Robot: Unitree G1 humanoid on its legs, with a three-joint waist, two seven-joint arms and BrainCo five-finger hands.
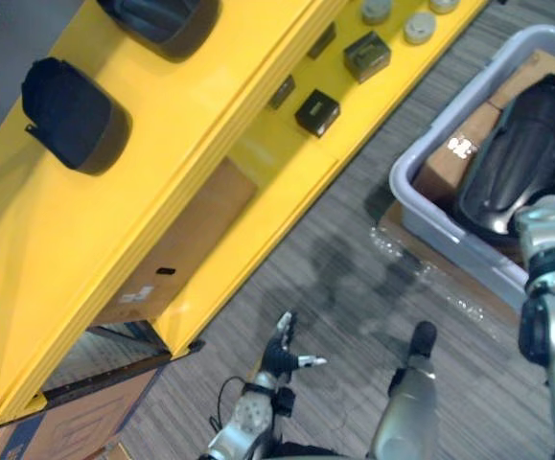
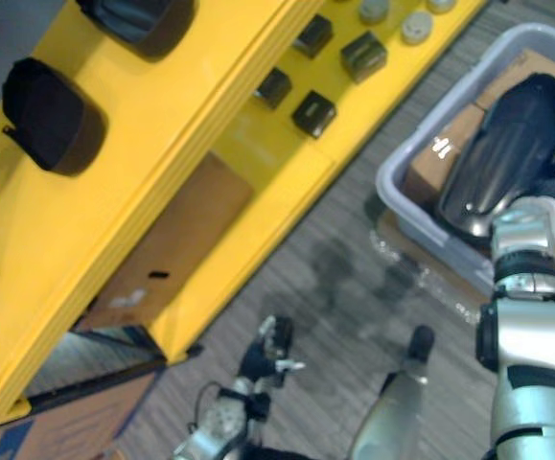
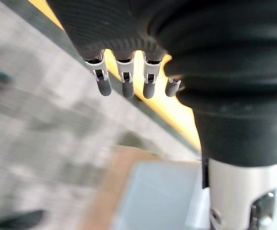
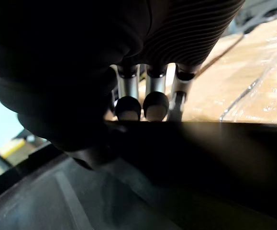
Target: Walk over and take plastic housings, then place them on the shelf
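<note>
A long black plastic housing [image 1: 521, 153] hangs over the grey bin [image 1: 413, 187] at the right. My right hand [image 4: 148, 103] is shut on it, with the fingers [image 4: 128, 108] hooked over the dark edge of the housing [image 4: 186, 163]. Two more black housings [image 1: 66, 110] [image 1: 157, 19] lie on the top board of the yellow shelf [image 1: 191, 125] at the left. My left hand [image 1: 282, 356] hangs low over the grey floor beside the shelf's corner, its fingers [image 3: 124, 81] relaxed and holding nothing.
The shelf's lower board carries small black boxes [image 1: 317, 112] and round grey parts [image 1: 418, 26]. Cardboard boxes [image 1: 454, 149] lie in the bin, and a brown box [image 1: 181, 249] sits under the shelf. A strip of grey carpet [image 1: 344, 287] runs between shelf and bin.
</note>
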